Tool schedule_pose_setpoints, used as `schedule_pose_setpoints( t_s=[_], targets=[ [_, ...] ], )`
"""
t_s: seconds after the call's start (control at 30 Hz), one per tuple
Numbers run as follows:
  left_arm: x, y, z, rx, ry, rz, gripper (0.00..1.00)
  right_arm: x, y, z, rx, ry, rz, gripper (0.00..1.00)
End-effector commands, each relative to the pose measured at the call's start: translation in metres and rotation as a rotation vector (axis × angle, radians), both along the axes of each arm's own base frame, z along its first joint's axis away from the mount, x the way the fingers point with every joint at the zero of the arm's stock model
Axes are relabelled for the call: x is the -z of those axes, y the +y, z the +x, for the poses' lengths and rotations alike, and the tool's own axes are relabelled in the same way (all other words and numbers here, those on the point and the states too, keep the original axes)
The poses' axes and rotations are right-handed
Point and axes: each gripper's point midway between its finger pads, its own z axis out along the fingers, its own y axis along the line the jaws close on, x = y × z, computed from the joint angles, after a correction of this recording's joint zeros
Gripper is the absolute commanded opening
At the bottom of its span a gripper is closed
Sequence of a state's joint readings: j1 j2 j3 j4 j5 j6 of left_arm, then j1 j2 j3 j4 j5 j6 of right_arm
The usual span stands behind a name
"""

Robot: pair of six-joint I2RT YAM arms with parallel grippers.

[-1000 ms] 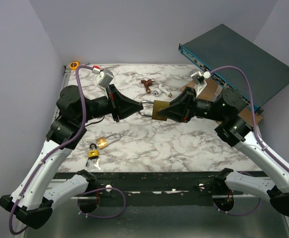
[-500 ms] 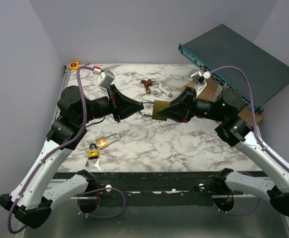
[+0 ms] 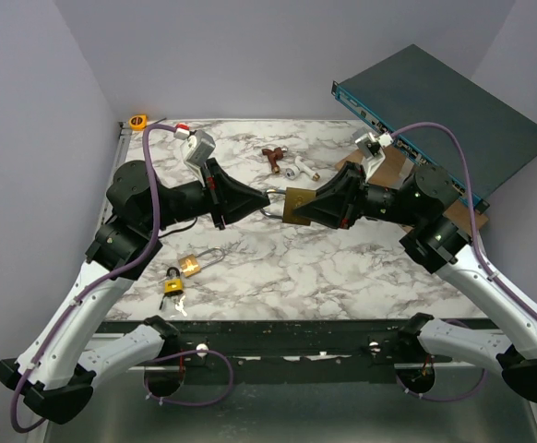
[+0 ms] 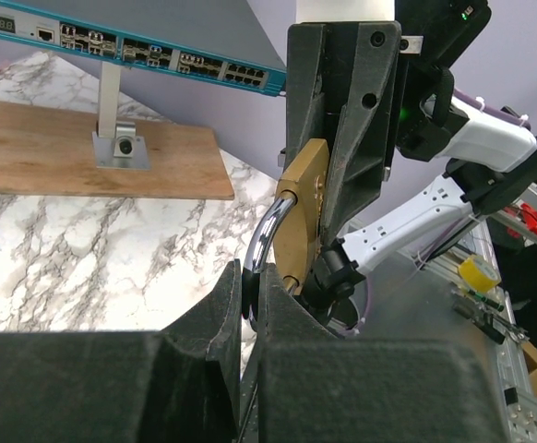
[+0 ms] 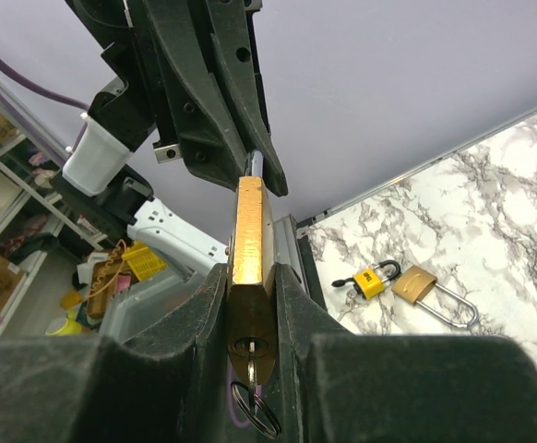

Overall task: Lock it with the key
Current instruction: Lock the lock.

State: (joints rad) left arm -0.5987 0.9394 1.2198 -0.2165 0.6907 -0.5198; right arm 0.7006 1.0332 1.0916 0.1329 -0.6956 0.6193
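A big brass padlock (image 3: 297, 205) hangs in the air over the middle of the table, my right gripper (image 3: 313, 209) shut on its body. In the right wrist view the padlock (image 5: 250, 231) sits between the right gripper (image 5: 250, 277) fingers, and the key (image 5: 252, 355) is stuck in its bottom keyhole with a ring (image 5: 256, 413) dangling. My left gripper (image 3: 263, 199) is shut on the padlock's silvery shackle (image 4: 267, 235). In the left wrist view the shackle runs down between the left gripper (image 4: 253, 281) fingers.
A small brass padlock (image 3: 191, 266) and a yellow-and-black padlock (image 3: 173, 284) lie near the front left edge. A network switch (image 3: 435, 111) stands on a wooden board (image 4: 93, 161) at the back right. Small fittings (image 3: 287, 166) and an orange tape measure (image 3: 137, 121) lie at the back.
My left gripper has crept slightly right toward the padlock body, and less shackle shows between them. The right arm has held still.
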Motion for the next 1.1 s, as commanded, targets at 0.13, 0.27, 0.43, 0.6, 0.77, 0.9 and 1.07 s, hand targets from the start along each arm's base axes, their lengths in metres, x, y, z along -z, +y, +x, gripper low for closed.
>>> schedule_pose_setpoints(
  t_s=[0.13, 0.27, 0.43, 0.6, 0.77, 0.9, 1.07],
  targets=[
    [0.018, -0.027, -0.052, 0.278, 0.078, 0.066, 0.00, -0.005, 0.028, -0.006, -0.036, -0.045, 0.025, 0.01],
    [0.003, -0.015, -0.044, 0.193, 0.006, 0.038, 0.00, -0.013, 0.023, -0.008, -0.017, -0.062, 0.036, 0.01],
    [-0.010, -0.005, -0.044, 0.166, -0.025, 0.020, 0.00, -0.015, 0.020, -0.012, -0.021, -0.062, 0.043, 0.26],
    [-0.028, 0.009, -0.052, 0.163, -0.077, -0.013, 0.00, -0.018, 0.012, -0.021, -0.032, -0.074, 0.068, 0.52],
    [-0.042, 0.016, -0.057, 0.153, -0.106, -0.039, 0.00, -0.021, 0.004, -0.027, -0.019, -0.093, 0.077, 0.66],
    [-0.047, 0.020, -0.054, 0.117, -0.110, -0.053, 0.00, -0.015, -0.006, -0.021, 0.060, -0.094, 0.059, 0.79],
    [-0.062, 0.027, -0.052, 0.078, -0.123, -0.086, 0.00, 0.012, -0.016, -0.016, 0.126, -0.072, 0.028, 0.86]
  ],
)
